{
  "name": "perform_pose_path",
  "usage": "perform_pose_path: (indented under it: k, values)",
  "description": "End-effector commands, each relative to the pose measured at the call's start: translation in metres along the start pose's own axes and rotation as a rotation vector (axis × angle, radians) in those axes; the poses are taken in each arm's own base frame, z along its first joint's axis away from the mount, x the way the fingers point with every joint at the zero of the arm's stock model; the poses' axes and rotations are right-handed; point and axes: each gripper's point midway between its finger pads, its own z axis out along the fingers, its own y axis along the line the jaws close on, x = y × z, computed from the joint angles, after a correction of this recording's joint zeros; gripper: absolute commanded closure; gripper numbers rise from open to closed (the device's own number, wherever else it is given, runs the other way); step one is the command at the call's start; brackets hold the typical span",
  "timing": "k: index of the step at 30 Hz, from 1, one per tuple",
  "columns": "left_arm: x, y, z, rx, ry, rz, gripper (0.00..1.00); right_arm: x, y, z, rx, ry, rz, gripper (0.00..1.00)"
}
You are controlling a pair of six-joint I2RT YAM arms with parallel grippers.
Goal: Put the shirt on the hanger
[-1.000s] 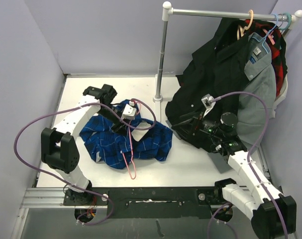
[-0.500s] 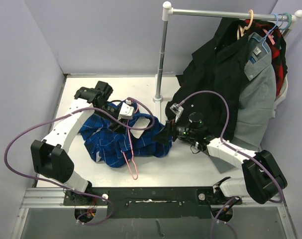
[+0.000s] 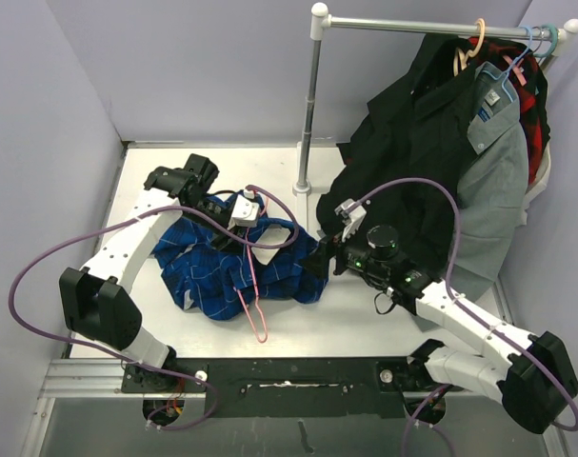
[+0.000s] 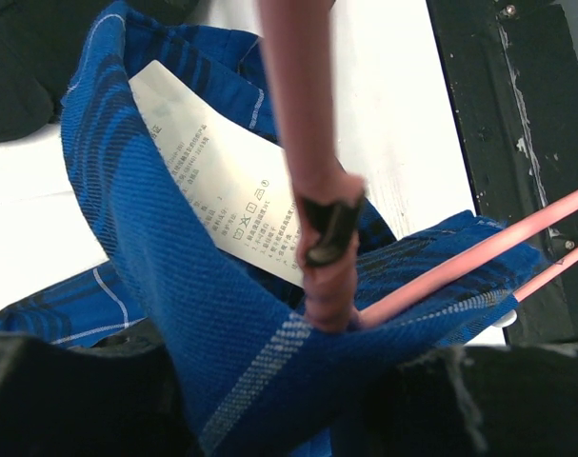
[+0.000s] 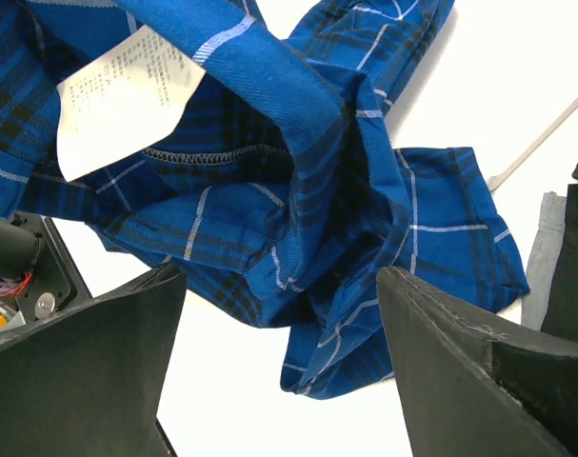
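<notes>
The royal-blue plaid shirt lies crumpled on the white table. The pink hanger runs through its collar, with one corner sticking out toward the near edge. My left gripper is shut at the hanger's neck, and the blue collar fabric with its white label is draped over the jaws. My right gripper is open at the shirt's right edge. In the right wrist view, folds of the shirt lie between and ahead of its spread fingers.
A clothes rack pole stands behind the shirt. A black jacket, a grey shirt and a red-black plaid garment hang from it at the right. A black rail runs along the near edge.
My right arm swung left from the black jacket to the shirt's right edge, and came down a little. My left arm shifted slightly upward.
</notes>
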Motion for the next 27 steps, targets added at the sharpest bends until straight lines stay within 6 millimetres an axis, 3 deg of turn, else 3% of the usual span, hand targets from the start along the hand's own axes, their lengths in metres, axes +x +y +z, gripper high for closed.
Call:
perform_pose_path:
  k: [1,5,9,17,22,27]
  values:
    - [-0.021,0.012,-0.005,-0.035,-0.035,0.063,1.00,-0.011,0.008,0.004,0.037,-0.007,-0.053,0.20]
    - [-0.021,0.013,-0.006,-0.038,-0.033,0.062,1.00,0.003,0.018,0.017,0.022,0.029,-0.052,0.24]
    - [-0.022,0.013,-0.006,-0.035,-0.038,0.060,1.00,0.009,0.007,0.028,0.066,0.032,-0.068,0.25]
    - [-0.021,0.013,-0.003,-0.027,-0.041,0.051,1.00,-0.003,0.001,0.045,0.078,0.006,-0.101,0.45]
    - [-0.019,0.016,-0.002,-0.027,-0.037,0.046,1.00,-0.013,0.003,0.039,0.116,-0.022,-0.114,0.38]
    - [-0.019,0.016,0.000,-0.021,-0.041,0.035,1.00,-0.013,0.001,0.029,0.140,-0.034,-0.093,0.43]
